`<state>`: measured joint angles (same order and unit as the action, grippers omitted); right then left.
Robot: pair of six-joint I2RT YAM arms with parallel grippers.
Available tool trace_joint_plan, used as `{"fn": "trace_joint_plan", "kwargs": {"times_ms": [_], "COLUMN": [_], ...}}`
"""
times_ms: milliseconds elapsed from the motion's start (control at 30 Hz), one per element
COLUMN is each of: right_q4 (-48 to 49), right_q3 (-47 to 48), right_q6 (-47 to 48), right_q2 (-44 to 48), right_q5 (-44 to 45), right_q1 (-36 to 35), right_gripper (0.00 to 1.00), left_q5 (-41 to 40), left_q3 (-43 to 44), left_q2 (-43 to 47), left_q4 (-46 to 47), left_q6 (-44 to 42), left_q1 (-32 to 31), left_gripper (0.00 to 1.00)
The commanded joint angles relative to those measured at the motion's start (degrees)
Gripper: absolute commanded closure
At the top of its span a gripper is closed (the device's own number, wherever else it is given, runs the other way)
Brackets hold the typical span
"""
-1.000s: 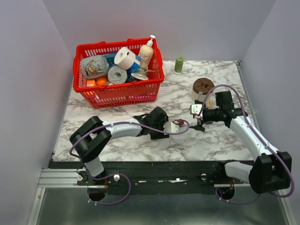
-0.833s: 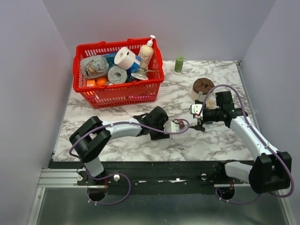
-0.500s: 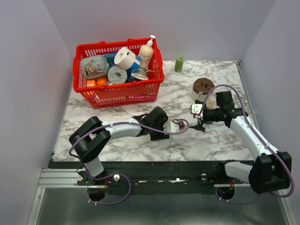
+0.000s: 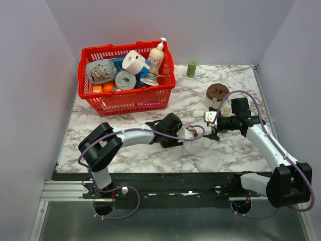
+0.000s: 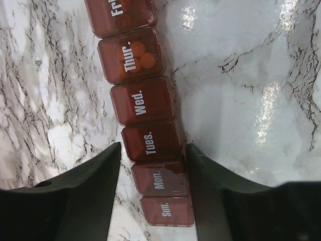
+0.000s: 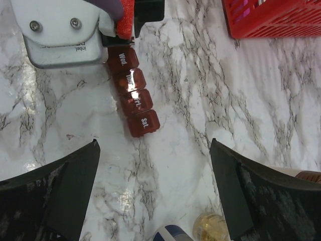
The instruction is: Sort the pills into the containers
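Note:
The containers (image 5: 148, 108) are a dark red-brown pill-organizer strip lying on the marble, its lids marked Sun. to Fri. in the left wrist view. Orange pills (image 5: 142, 54) show through the Thur. lid. My left gripper (image 5: 153, 150) straddles the Mon./Tues. end, its fingers (image 5: 93, 181) pressed close to both sides. In the right wrist view the Sat. end of the strip (image 6: 143, 124) sticks out from under the left wrist. My right gripper (image 6: 154, 145) hovers wide open just past that end, with nothing in it. From above, the left gripper (image 4: 186, 133) and the right gripper (image 4: 211, 131) nearly face each other.
A red mesh basket (image 4: 125, 100) full of groceries stands at the back left. A green spool (image 4: 191, 68) is at the back. A brown-lidded jar (image 4: 216, 93) stands behind the right gripper. An amber bottle (image 6: 210, 228) and a blue-and-white cap (image 6: 173, 236) lie under the right wrist.
My left forearm and wrist have shifted slightly right, towards the right gripper. The right arm has stayed where it was.

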<state>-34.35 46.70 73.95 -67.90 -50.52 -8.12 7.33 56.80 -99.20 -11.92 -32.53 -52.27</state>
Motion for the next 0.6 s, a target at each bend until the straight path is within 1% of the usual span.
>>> {"fn": "trace_joint_plan", "kwargs": {"times_ms": [0, 67, 100, 200, 267, 300, 400, 567], "right_q4": [0.16, -0.02, -0.37, -2.03, -3.52, -5.10, -6.69, -6.70], "right_q3": [-0.47, -0.47, -0.38, -0.03, 0.67, 0.94, 1.29, 1.12], "right_q6": [0.05, 0.14, 0.23, 1.45, 3.29, 3.82, 5.32, 5.24], "right_q2": [-0.04, -0.21, -0.39, -1.09, -2.50, -2.94, -5.13, -7.77], "right_q5": [-1.95, -1.77, -1.77, -1.60, -1.86, -1.77, -1.42, -1.42], "right_q1": [0.39, 0.39, 0.39, 0.39, 0.47, 0.39, 0.39, -1.01], "right_gripper": [0.00, 0.00, 0.00, 0.00, 0.00, 0.00, 0.00, 0.01], "left_q5": [0.49, 0.31, 0.31, 0.49, 0.49, 0.58, 1.45, 2.86], "left_q3": [2.09, 2.18, 1.74, 0.43, -0.19, -0.72, -1.68, -1.95], "left_q2": [-2.23, -2.32, -2.14, -0.56, 0.75, 1.20, 3.22, 4.98], "left_q4": [-3.80, -4.34, -4.25, -3.72, -3.72, -3.90, -3.72, -3.63], "left_q6": [0.37, 0.37, 0.19, -0.25, -0.77, -0.95, -1.57, -0.43], "left_q1": [-0.38, -0.38, -0.38, -0.38, -0.38, -0.38, -0.38, -0.38], "left_gripper": [0.54, 0.67, 0.76, 0.85, 0.90, 0.94, 1.00, 1.00]}}
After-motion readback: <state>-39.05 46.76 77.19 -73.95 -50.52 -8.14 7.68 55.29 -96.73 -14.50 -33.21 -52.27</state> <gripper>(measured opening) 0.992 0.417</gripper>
